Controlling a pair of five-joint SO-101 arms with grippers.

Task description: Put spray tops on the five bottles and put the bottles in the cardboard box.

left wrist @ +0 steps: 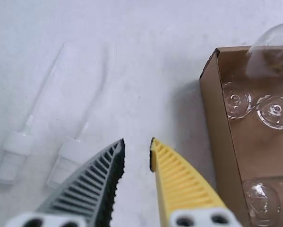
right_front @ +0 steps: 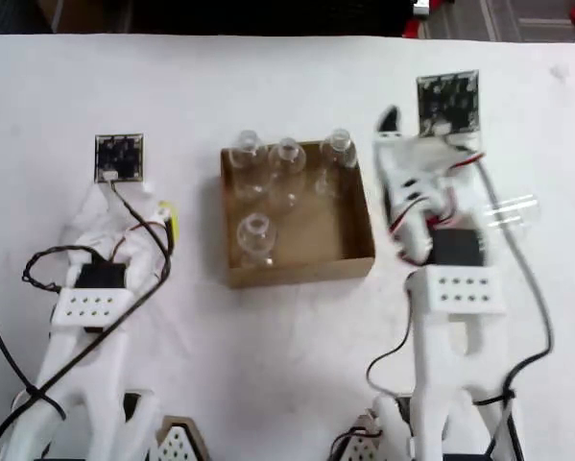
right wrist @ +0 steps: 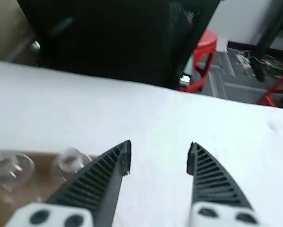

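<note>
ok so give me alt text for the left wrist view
The left gripper, one finger grey and one yellow, is open above the white table. Two spray tops lie beside it, and a cardboard box holding clear bottles sits on its other side.

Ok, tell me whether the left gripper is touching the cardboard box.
Apart. The left wrist view shows bare table between the cardboard box wall and the yellow finger of the left gripper.

The left gripper, fingers slightly apart, sits between two spray tops and the cardboard box — bottles inside.
</note>
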